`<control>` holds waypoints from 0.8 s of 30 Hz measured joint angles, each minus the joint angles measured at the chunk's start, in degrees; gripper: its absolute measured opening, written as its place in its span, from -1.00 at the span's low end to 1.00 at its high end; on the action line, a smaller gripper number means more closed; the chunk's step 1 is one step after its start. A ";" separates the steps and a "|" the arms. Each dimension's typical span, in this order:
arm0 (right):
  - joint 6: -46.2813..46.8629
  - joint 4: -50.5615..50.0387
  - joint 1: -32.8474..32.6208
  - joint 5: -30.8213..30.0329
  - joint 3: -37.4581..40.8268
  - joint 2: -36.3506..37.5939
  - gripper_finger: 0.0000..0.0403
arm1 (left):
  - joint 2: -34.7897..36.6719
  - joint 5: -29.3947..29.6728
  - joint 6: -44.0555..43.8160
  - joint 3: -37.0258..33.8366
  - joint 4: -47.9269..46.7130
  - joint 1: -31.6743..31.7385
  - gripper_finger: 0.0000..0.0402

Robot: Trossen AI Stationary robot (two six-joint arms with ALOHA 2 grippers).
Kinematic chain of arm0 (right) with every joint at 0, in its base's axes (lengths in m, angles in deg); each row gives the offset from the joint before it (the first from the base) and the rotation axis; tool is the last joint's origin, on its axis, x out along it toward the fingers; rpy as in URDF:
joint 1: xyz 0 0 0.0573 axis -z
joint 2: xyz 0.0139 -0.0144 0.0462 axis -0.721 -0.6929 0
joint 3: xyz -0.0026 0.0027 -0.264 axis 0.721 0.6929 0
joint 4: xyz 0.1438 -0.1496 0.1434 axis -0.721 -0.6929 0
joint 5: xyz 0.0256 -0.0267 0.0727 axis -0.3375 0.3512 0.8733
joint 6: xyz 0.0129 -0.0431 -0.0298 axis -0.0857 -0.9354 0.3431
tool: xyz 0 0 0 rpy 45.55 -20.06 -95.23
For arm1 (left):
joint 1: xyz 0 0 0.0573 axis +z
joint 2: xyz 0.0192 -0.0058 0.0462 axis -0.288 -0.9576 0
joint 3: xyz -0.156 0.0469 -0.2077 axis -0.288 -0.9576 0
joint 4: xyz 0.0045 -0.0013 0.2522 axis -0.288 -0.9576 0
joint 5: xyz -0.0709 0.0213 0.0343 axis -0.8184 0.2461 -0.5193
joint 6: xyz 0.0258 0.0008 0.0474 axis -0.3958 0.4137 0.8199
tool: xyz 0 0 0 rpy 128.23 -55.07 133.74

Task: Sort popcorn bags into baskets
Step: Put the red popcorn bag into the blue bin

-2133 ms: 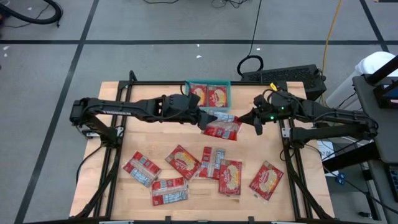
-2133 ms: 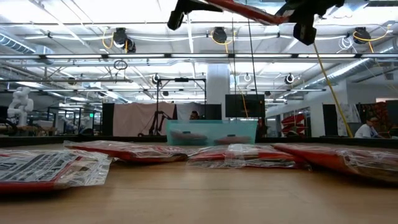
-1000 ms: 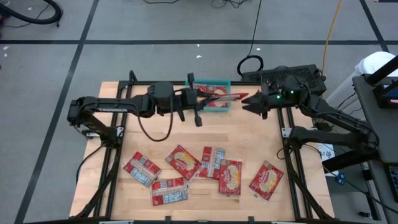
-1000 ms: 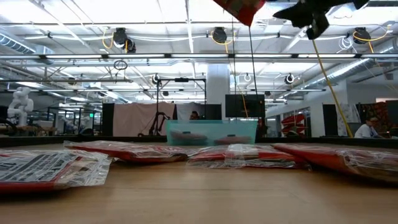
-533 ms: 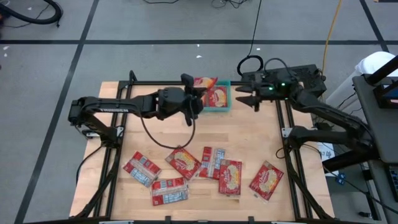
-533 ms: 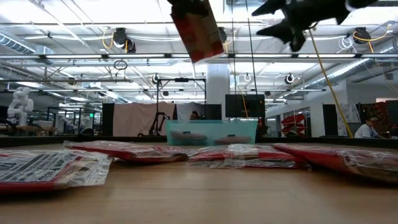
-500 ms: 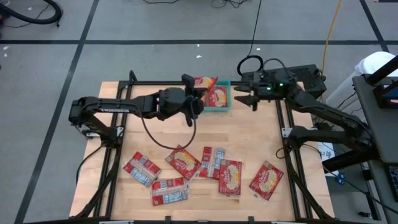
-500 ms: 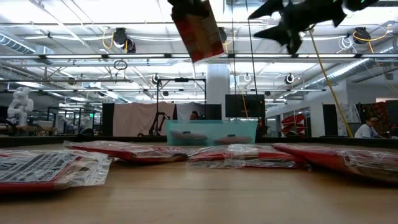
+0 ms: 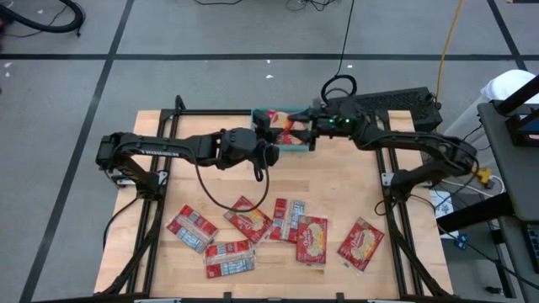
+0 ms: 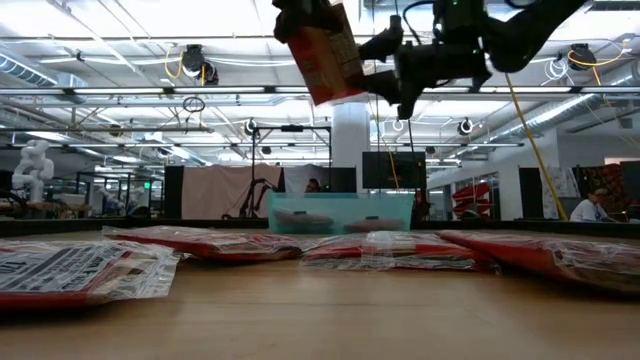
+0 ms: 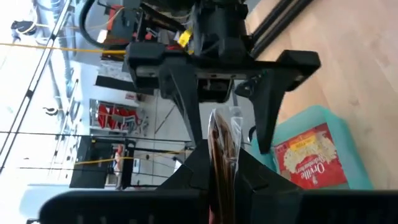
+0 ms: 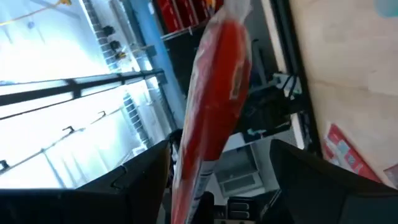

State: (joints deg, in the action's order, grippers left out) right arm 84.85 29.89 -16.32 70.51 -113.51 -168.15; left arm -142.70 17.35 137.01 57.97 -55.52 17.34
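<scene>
My left gripper [image 9: 271,126] is shut on a red popcorn bag [image 10: 322,50] high above the teal basket [image 9: 292,149] at the table's far edge. My right gripper [image 9: 310,130] is open at the same height. Its two fingers [image 11: 180,93] stand on either side of the bag's free end [image 12: 214,99], and no touch shows. Another popcorn bag [image 11: 308,155] lies flat in the basket. Several more popcorn bags [image 9: 312,240] lie on the table's near half. My left gripper pinches the bag's upper end [image 10: 310,25] between its two fingers. In the left wrist view the bag shows edge-on [image 11: 221,165] between them. The bag hangs tilted below the fingers, lifted clear of the basket and the table.
The loose bags spread from near left [image 9: 192,227] to near right [image 9: 362,244], some overlapping. A bare strip of wooden table [image 9: 337,185] lies between them and the basket. Black frame rails [image 9: 392,210] run along both table sides.
My right gripper has pulled back toward the far right, then come toward the table's left until its open fingers flank the bag. My left gripper has turned the bag from lying level to hanging tilted, and has carried it from just in front of the basket to above the basket.
</scene>
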 joint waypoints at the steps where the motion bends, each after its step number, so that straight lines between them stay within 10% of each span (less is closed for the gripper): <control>1: 0.28 1.76 -0.36 -0.10 0.00 -1.03 0.33 | -0.02 0.00 0.01 0.00 -0.21 0.00 -0.89; 19: 0.25 8.59 -2.13 -4.28 0.02 -4.67 -0.90 | -1.13 -0.69 -3.57 -0.98 -1.18 0.11 -0.83; 24: -2.35 8.88 -1.49 -4.13 0.02 -4.68 -0.91 | -2.25 -0.59 -11.76 -1.00 0.13 -0.06 -0.69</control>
State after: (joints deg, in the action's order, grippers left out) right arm 82.50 38.77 -17.82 66.37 -113.49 -172.83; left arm -144.95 16.76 125.25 56.98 -55.39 17.28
